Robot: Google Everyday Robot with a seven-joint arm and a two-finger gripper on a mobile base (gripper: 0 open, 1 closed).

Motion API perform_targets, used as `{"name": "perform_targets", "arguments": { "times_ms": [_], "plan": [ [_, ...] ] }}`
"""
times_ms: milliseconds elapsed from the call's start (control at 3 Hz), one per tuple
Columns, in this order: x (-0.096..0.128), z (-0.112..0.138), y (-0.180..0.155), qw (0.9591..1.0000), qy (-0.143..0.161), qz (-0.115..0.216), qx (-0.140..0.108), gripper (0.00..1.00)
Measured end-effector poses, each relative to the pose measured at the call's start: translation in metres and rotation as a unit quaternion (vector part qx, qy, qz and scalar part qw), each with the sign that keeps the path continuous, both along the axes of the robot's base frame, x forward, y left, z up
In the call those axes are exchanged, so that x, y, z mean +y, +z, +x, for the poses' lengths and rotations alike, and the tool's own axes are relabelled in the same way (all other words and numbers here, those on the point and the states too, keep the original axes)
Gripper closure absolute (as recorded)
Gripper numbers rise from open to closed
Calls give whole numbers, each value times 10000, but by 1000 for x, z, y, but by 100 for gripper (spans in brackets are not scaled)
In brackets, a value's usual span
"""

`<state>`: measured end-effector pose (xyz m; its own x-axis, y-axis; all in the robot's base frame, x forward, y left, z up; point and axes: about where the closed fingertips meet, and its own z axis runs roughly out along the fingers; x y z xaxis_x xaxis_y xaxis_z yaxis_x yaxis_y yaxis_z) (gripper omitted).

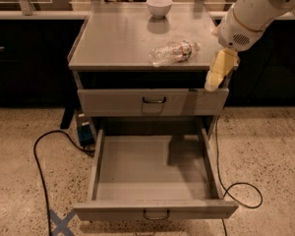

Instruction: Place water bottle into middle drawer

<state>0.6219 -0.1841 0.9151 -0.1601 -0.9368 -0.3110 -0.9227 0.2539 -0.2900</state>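
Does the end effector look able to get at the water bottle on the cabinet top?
Probably yes. The end effector hangs at the right edge of the cabinet top, just right of the water bottle, with nothing between them.

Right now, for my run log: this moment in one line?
water bottle: lying on cabinet top | middle drawer: pulled open | tool: at cabinet's right front corner, right of bottle

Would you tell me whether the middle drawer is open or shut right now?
Open: the middle drawer is pulled far out, its inside bare. The end effector hangs at the right edge of the cabinet.
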Motion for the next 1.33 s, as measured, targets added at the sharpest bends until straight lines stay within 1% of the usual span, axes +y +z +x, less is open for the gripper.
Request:
{"name": "perform_targets", "arguments": {
  "times_ms": [333,667,1000,1333],
  "plan": [
    [4,61,-11,9997,-112,180,-155,0],
    [22,99,-12,9985,197,393,-322,0],
    [22,99,-12,9985,197,393,-322,0],
    [26,113,-22,9979,276,500,-297,0]
  ]
}}
